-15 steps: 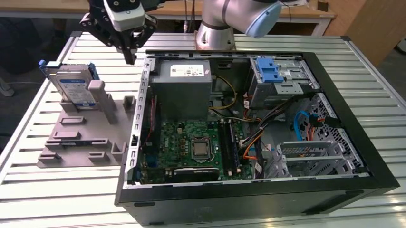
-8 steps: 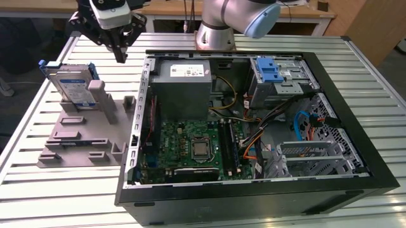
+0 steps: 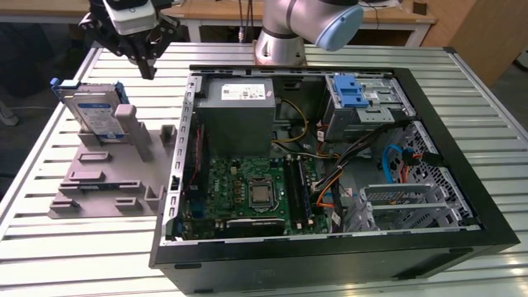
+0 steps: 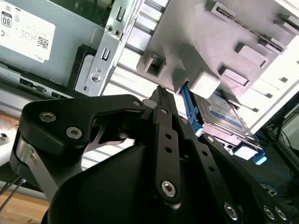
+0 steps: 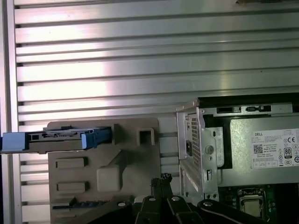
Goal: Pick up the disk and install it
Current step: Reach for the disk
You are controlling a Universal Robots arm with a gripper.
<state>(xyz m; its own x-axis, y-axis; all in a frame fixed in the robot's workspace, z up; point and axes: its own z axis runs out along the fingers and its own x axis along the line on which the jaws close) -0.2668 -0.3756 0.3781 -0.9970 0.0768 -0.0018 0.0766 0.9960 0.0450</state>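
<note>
Pincer [image 3: 148,71] closed, empty, hovering over bare ribbed-metal counter [image 3: 83,260] beside the black computer case [image 3: 330,257] edge. Disk [image 3: 91,114], flat and blue-railed, stands on edge in the grey plastic fixture [image 3: 99,185] — clear of the pincer.

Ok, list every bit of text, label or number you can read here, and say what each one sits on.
White sticker on the power-supply box: lines of small print and marks, too fine to quote.
Label on the disk: print too small to read.
Motherboard: markings too small to read.
No other text can be made out.
</note>
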